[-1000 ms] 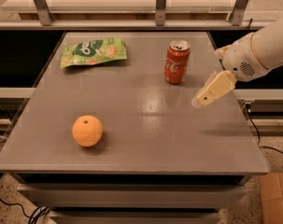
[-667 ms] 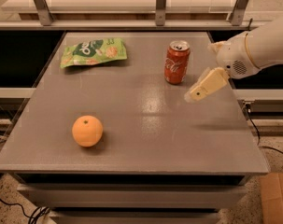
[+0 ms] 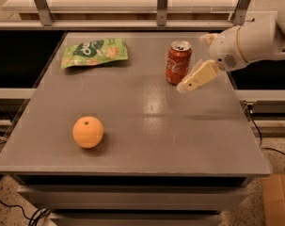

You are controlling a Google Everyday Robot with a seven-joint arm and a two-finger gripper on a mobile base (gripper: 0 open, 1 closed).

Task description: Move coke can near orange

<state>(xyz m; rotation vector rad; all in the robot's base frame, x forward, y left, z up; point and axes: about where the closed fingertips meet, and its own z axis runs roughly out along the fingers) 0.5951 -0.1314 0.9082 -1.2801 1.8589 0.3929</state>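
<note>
The red coke can point(image 3: 178, 62) stands upright at the back right of the grey table point(image 3: 146, 126). The orange point(image 3: 88, 132) lies at the front left, far from the can. My gripper point(image 3: 194, 62) comes in from the right on a white arm and sits just right of the can. It is open: one cream finger point(image 3: 198, 76) points down-left with its tip beside the can's base, and the other finger point(image 3: 208, 38) shows behind, near the can's top. Nothing is held.
A flat green snack bag point(image 3: 95, 52) lies at the back left. A metal rail with posts point(image 3: 162, 4) runs behind the table. A cardboard box point(image 3: 277, 199) sits on the floor at the front right.
My gripper has moved left and slightly back toward the coke can. The can, the orange and the bag have not moved.
</note>
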